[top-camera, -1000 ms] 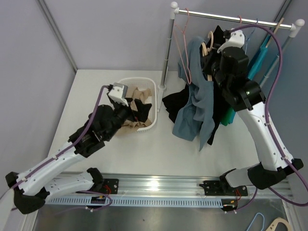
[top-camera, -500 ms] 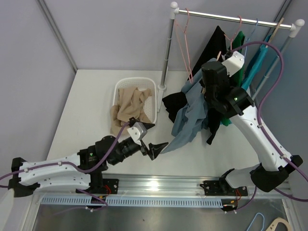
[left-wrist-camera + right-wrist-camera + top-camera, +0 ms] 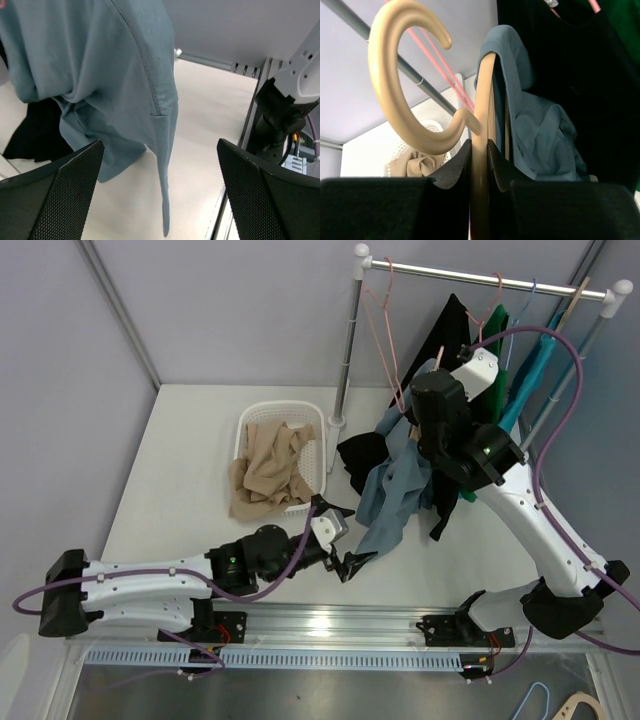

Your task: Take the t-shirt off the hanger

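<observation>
A blue-grey t-shirt [image 3: 395, 490] hangs on a beige wooden hanger [image 3: 482, 100] that is off the rod; its hook [image 3: 390, 90] is free in the air. My right gripper [image 3: 479, 150] is shut on the hanger's neck, just below the hook, with the shirt [image 3: 535, 135] draped to its right. In the top view the right wrist [image 3: 440, 405] holds it in front of the rack. My left gripper [image 3: 352, 562] is open and well above the table, just below the shirt's hanging hem. In the left wrist view the hem [image 3: 162, 165] hangs between the open fingers [image 3: 65, 185], untouched.
A white basket [image 3: 250, 420] with beige cloth [image 3: 270, 475] stands left of the rack's pole [image 3: 345, 350]. Black [image 3: 365, 455], green and teal garments [image 3: 530, 360] and a pink wire hanger [image 3: 385, 330] hang from the rod [image 3: 490, 280]. An aluminium rail [image 3: 330, 625] runs along the near edge.
My left arm has left the basket and swung right along the table's front to the shirt's hem, open. My right gripper has brought the hanger and shirt down and toward the front from the rod.
</observation>
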Action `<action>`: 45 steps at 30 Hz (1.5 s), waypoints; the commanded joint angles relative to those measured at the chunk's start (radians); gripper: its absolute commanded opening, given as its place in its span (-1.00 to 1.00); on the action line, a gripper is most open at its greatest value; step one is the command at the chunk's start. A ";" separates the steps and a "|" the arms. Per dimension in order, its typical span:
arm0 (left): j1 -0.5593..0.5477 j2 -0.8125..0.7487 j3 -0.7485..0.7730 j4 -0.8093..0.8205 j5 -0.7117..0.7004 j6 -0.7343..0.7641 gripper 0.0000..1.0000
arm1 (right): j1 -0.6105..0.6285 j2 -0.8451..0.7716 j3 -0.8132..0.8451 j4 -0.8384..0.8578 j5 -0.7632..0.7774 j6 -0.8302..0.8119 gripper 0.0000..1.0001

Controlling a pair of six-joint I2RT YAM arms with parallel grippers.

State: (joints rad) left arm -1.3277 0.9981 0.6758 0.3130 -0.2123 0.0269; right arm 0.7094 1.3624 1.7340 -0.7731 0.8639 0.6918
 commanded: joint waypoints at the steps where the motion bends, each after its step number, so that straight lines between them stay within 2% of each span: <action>1: 0.024 0.077 0.065 0.078 0.040 -0.002 0.99 | 0.025 -0.028 0.059 0.070 0.020 0.028 -1.00; 5: 0.088 0.152 0.125 0.075 0.115 -0.071 0.93 | 0.035 -0.026 0.070 0.086 0.012 0.002 -1.00; 8: 0.111 0.186 0.166 0.083 0.191 -0.078 0.61 | 0.038 -0.026 0.073 0.086 0.007 -0.008 -1.00; 9: 0.111 0.210 0.197 0.062 0.204 -0.076 0.32 | 0.036 -0.029 0.073 0.086 0.010 -0.014 -1.00; 12: 0.110 0.255 0.274 0.000 0.241 -0.084 -0.05 | 0.038 -0.026 0.067 0.086 0.011 -0.014 -1.00; 16: 0.110 0.261 0.294 0.033 0.264 -0.096 -0.09 | 0.038 -0.025 0.050 0.090 0.004 -0.002 -1.00; 17: 0.110 0.260 0.297 0.040 0.277 -0.097 -0.22 | 0.038 -0.026 0.049 0.092 0.004 -0.002 -1.00; 18: 0.110 0.260 0.300 0.038 0.293 -0.099 -0.62 | 0.038 -0.025 0.047 0.095 0.009 0.000 -1.00; 19: 0.110 0.261 0.306 0.019 0.321 -0.102 -0.92 | 0.036 -0.023 0.047 0.100 0.015 -0.009 -1.00; 20: 0.108 0.261 0.314 0.006 0.332 -0.114 -0.98 | 0.036 -0.023 0.048 0.103 0.020 -0.017 -1.00; 29: 0.033 0.188 0.188 0.044 0.360 -0.165 -0.99 | -0.013 -0.016 0.061 0.144 0.012 -0.064 -1.00; 38: -0.166 0.094 0.104 0.018 0.317 -0.179 -0.99 | -0.100 0.047 0.098 0.163 -0.060 -0.087 -1.00; 42: -0.241 0.134 0.041 0.084 0.367 -0.212 -0.99 | -0.132 0.075 0.107 0.169 -0.100 -0.094 -1.00; 45: -0.225 0.172 0.008 0.129 0.337 -0.249 -0.99 | -0.133 0.086 0.124 0.138 -0.123 -0.084 -1.00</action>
State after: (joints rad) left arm -1.5162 1.1374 0.7216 0.3897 0.0357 -0.1532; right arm 0.6018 1.4410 1.7901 -0.7494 0.7288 0.6086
